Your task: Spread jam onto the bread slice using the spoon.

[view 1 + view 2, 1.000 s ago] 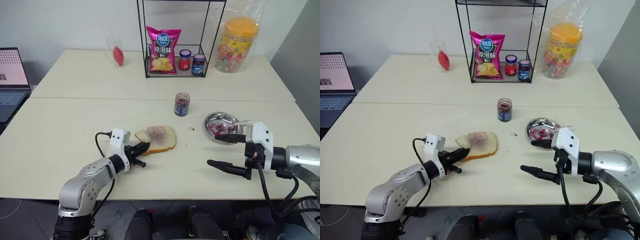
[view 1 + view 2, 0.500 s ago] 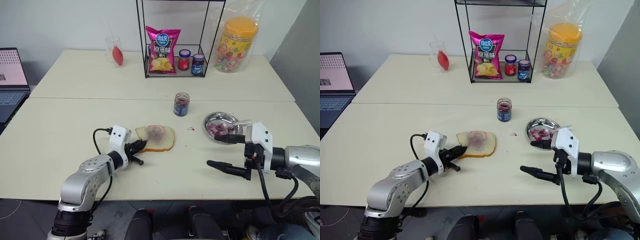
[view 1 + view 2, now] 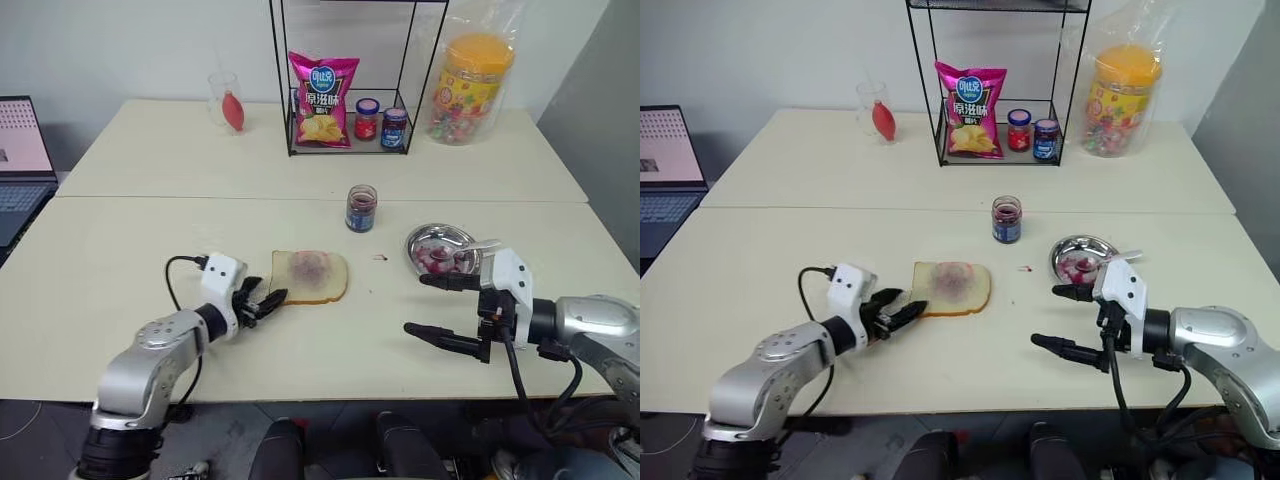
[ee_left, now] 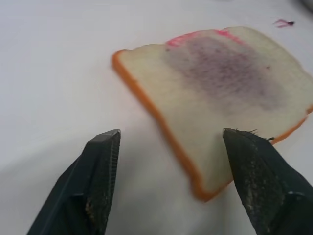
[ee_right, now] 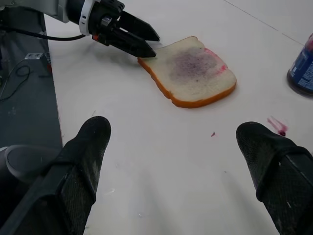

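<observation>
The bread slice lies flat on the table with a purple-red jam smear at its centre. My left gripper is open at the slice's near left corner, and in the left wrist view its fingers stand on either side of that corner. My right gripper hangs open and holds nothing, right of the bread and just in front of a small metal dish. The spoon rests in that dish, its handle jutting out to the right. The jam jar stands behind the bread.
A wire rack at the back holds a crisps bag and a red-lidded and a blue-lidded jar. A big sweets jar stands to its right, a glass to its left. A laptop sits far left. A jam drop marks the table.
My left gripper has opened, let go of the bread's corner and drawn back to the left. The bread has settled flat and straighter. My right gripper has stayed where it was.
</observation>
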Available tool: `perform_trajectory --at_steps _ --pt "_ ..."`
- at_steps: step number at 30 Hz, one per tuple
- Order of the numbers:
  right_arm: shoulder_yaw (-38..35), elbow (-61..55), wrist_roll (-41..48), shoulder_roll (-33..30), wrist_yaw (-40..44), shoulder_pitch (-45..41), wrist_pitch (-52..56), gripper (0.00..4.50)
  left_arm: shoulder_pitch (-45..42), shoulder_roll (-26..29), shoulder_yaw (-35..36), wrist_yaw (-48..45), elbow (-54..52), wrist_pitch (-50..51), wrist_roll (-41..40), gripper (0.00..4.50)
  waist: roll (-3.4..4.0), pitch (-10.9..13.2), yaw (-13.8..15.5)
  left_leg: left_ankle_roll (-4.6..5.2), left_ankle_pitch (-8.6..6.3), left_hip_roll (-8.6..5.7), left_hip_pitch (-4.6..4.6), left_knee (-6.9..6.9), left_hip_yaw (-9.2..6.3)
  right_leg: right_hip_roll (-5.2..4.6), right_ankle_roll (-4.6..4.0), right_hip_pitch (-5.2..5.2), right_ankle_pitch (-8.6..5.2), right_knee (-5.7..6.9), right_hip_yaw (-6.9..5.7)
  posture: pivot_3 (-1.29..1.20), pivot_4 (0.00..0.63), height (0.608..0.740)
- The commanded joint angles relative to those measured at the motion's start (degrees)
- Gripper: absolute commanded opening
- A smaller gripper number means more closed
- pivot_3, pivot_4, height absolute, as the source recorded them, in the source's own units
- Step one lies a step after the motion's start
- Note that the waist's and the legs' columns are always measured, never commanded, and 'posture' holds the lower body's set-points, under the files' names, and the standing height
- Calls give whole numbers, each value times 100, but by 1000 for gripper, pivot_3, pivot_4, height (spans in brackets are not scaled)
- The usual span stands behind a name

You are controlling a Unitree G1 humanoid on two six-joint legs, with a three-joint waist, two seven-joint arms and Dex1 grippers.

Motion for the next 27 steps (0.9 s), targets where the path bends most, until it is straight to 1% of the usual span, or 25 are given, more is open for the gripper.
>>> perform_trajectory --at_steps 1,4,5,7,11,13,16,17,19,21,22,24,27 --pt "3 -224 20 142 -142 -45 -87 4500 166 287 439 -117 -319 -115 -7 3560 0 1 2 0 0 -1 -1 0 1 -2 -1 -1 -1 -1 1 0 150 740" --pt "29 -180 -68 371 -345 10 -171 4500 313 578 643 -235 -358 -298 105 3560 0 2 2 0 0 -1 -3 0 2 -3 -6 -3 -3 -4 2 0 150 740" --pt "-24 -153 -76 405 -365 65 -208 4500 362 619 657 -256 -442 -342 127 3560 -1 2 1 0 0 -2 -3 0 3 -4 -22 -3 -12 -2 1 0 150 740" --pt "-64 -92 -222 466 -448 130 -341 4500 457 639 728 -374 -602 -524 68 3560 -1 2 1 0 0 0 -3 0 2 -4 -24 -4 -14 -2 1 0 150 740" --pt "-381 333 -520 606 -546 219 -852 4500 369 761 309 -740 -822 -1113 313 3560 -1 2 18 -1 -1 -3 -6 0 7 -9 -25 -6 -14 -4 2 0 150 740" --pt "-532 562 -675 714 -694 207 -1091 4500 173 875 98 -923 -933 -1346 433 3560 -2 2 26 -1 -1 -4 -5 1 6 -9 -25 -5 -14 -4 2 0 150 740" --pt "-761 901 -785 1182 -1352 -37 -1162 4500 -371 1011 115 -1286 -939 -1291 115 3560 -4 4 17 -1 0 -3 -5 2 12 -9 -24 -4 -14 -3 5 0 150 740" --pt "-864 1067 -871 1345 -1658 -158 -1173 4500 -613 1104 42 -1505 -873 -1272 47 3560 -6 5 11 -1 0 -3 -5 2 12 -7 -24 -5 -13 -2 5 0 150 740" --pt "-1075 1264 -1007 1518 -1990 -232 -1230 4500 -902 1192 -141 -1744 -889 -1202 -14 3560 -2 9 2 -1 0 2 -7 6 9 1 -24 -15 -13 9 4 0 150 740" --pt "-1432 1435 -973 1757 -2528 -285 -1016 4500 -1309 1197 -482 -1955 -1074 -963 -201 3560 1 8 -1 -1 0 -2 -7 1 17 -2 -23 -18 -12 12 11 0 150 740" --pt "-1534 1491 -959 1833 -2713 -311 -934 4500 -1443 1200 -587 -2017 -1128 -886 -259 3560 1 8 -1 -1 0 -2 -8 -2 16 -1 -1 -19 0 11 9 0 150 740" --pt "-1620 1525 -967 1982 -3018 -358 -844 4500 -1560 1247 -632 -2165 -1201 -780 -414 3560 1 8 -1 -1 -1 -2 -18 -6 15 -1 5 -29 2 11 8 0 150 740" --pt "-2054 2023 -639 2334 -3457 -557 -682 4500 -1714 1196 -1075 -2281 -1390 -803 -294 3560 2 8 -17 -1 -1 2 -41 -5 9 4 5 -53 2 19 5 0 150 740"
